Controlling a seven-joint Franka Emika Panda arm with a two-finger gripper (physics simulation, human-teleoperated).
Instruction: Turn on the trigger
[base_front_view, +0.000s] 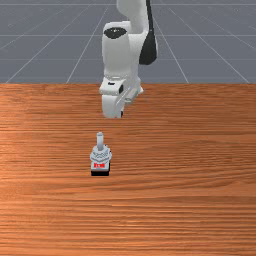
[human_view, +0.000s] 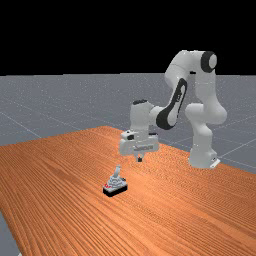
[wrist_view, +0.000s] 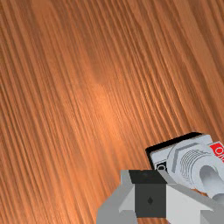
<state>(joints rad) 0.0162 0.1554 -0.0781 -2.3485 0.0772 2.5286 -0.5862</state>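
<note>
1. Trigger switch (base_front_view: 100, 156), grey on a black base, sits on the wooden table just below and left of center in the front view. In the far view I see it low, a little left of the middle, its lever (human_view: 118, 171) pointing up at a slight tilt.

2. Robotic gripper (human_view: 140, 159), under my remote control, hangs above the table near the middle of the far view, up and to the right of the switch and apart from it. Its fingers are closed together, with nothing held between them.

3. Orange-brown planks of grain streak the table (base_front_view: 195, 155), running side to side across the lower two-thirds of the front view and slanting through the far view, where a corner reaches the upper middle. My wrist view catches a pale sheen on the wood.

4. Gray floor (base_front_view: 210, 55), ruled with pale lines, stretches behind the table's straight edge at the top of the front view. In the far view it meets a black backdrop in the upper frame, the white arm (human_view: 205, 92) rising at right.

5. Red label (base_front_view: 99, 165) marks the switch's lower front in the front view.
</note>
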